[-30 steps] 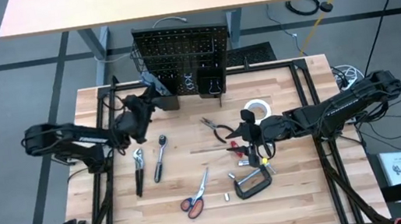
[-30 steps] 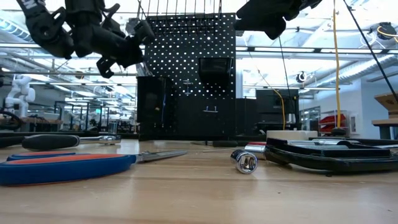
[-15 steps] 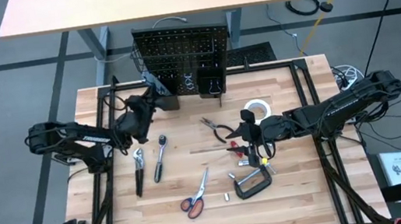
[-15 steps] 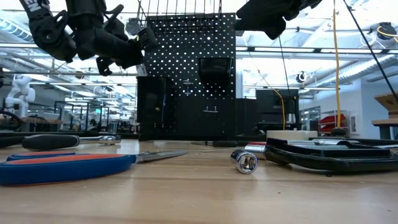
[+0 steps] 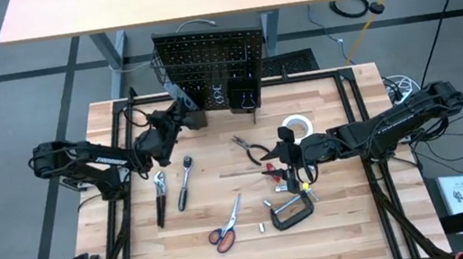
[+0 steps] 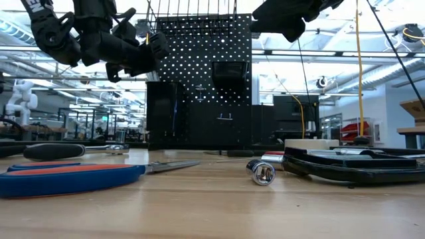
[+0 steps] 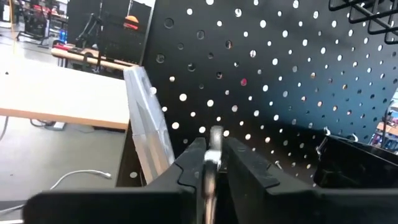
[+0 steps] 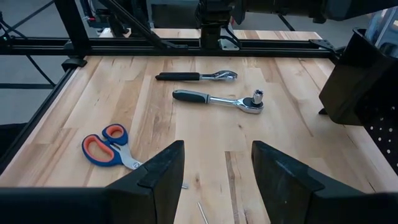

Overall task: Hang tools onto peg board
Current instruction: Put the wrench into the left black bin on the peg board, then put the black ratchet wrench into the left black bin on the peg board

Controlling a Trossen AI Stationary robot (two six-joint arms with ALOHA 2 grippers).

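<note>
Where the peg board (image 5: 209, 64) stands upright at the table's far edge, the left gripper (image 5: 180, 113) is raised just in front of its left side. A thin silver strip (image 7: 215, 146) sits in the narrow gap of the jaws; whether they pinch it or merely flank it cannot be told. Just beside them a wide, clear plastic-like piece leans at the board's left edge. Behind this gripper, on the table, lie the pliers (image 5: 159, 194) and ratchet (image 5: 184, 181).

The right gripper (image 5: 282, 154) hangs mid-table with its jaws well apart and nothing between them. A red screwdriver (image 5: 276, 173) lies below them, the clamp (image 5: 290, 212) and tape (image 5: 297, 126) are near to either side, and the scissors (image 8: 107, 144) lie ahead of them.
</note>
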